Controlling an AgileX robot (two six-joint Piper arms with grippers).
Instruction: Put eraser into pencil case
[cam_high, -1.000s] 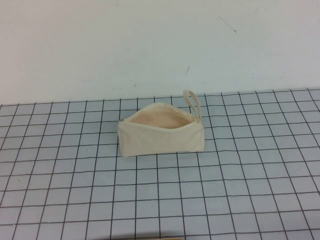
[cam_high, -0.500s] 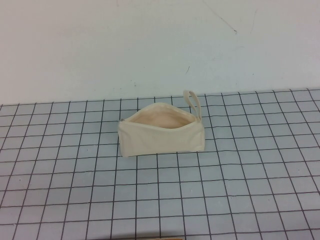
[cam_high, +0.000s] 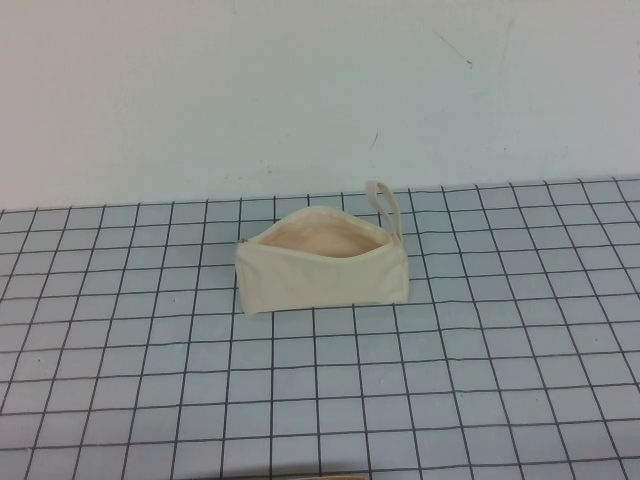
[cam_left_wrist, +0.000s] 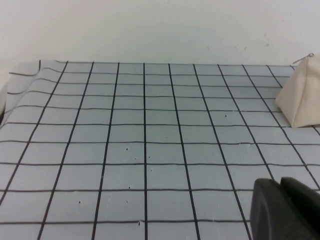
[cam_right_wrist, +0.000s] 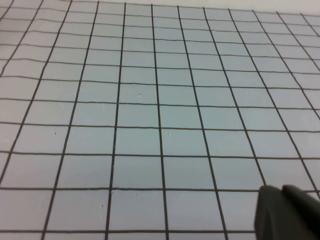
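Observation:
The pencil case (cam_high: 322, 262) is a cream canvas pouch standing on the grid mat mid-table, unzipped, its peach lining showing and a fabric loop (cam_high: 384, 205) at its right end. One cream end of it also shows in the left wrist view (cam_left_wrist: 302, 97). The eraser shows in no view. My left gripper (cam_left_wrist: 280, 183) hovers low over the mat, away from the pouch, its dark fingers pressed together and empty. My right gripper (cam_right_wrist: 282, 190) is over bare grid squares, its fingers pressed together and empty. Neither gripper shows in the high view.
The grey grid mat (cam_high: 480, 380) covers the table up to a white wall (cam_high: 300, 90) behind. The mat's far left edge is rippled in the left wrist view (cam_left_wrist: 30, 80). A thin tan sliver (cam_high: 320, 477) sits at the front edge of the high view.

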